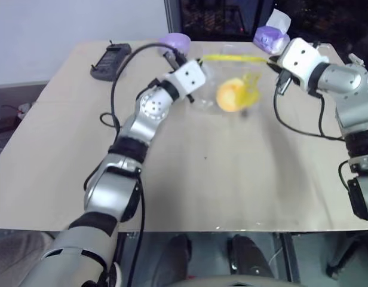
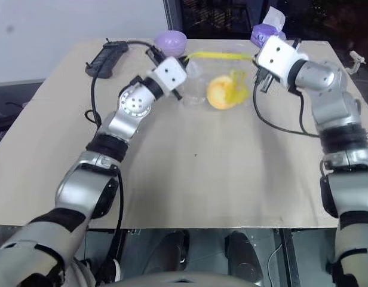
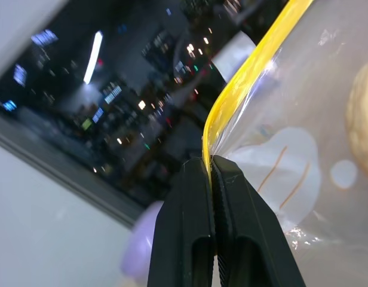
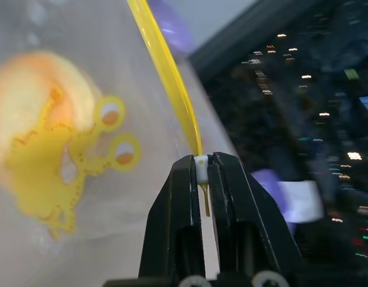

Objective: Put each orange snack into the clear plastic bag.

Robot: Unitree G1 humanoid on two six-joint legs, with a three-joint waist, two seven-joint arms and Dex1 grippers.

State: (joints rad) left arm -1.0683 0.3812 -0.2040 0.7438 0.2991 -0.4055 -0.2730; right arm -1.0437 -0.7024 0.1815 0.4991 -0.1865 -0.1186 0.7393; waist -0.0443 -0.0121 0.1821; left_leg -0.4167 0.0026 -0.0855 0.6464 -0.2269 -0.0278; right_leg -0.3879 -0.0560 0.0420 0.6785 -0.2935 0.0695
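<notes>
Orange snack (image 1: 230, 95), a round dome-shaped orange-yellow bun, hangs inside the clear crinkly plastic bag (image 1: 232, 84) in the left eye view, raised off the pale tabletop (image 1: 202, 179). We read the yellow seal strip (image 1: 232, 58) as pulled taut between the left gripper (image 1: 196, 60) and the right gripper (image 1: 272, 61), one at each end, so the bag's weight hangs below the strip.

Right eye view: same arrangement. A lavender bowl (image 2: 171, 40) sits behind the left arm, and a black device (image 2: 103, 58) lies at the far left of the tabletop, well apart from the bag.

Left wrist view: the black jaws are pressed together on the strip's end; the film below is glossy and wrinkled, with faint pale print.

Right wrist view: the jaws are clamped on the strip's other end at a small white tab. The bun shows soft and matte behind yellow cartoon print.

We judge the snack bagged, with sealing or setting down left.
</notes>
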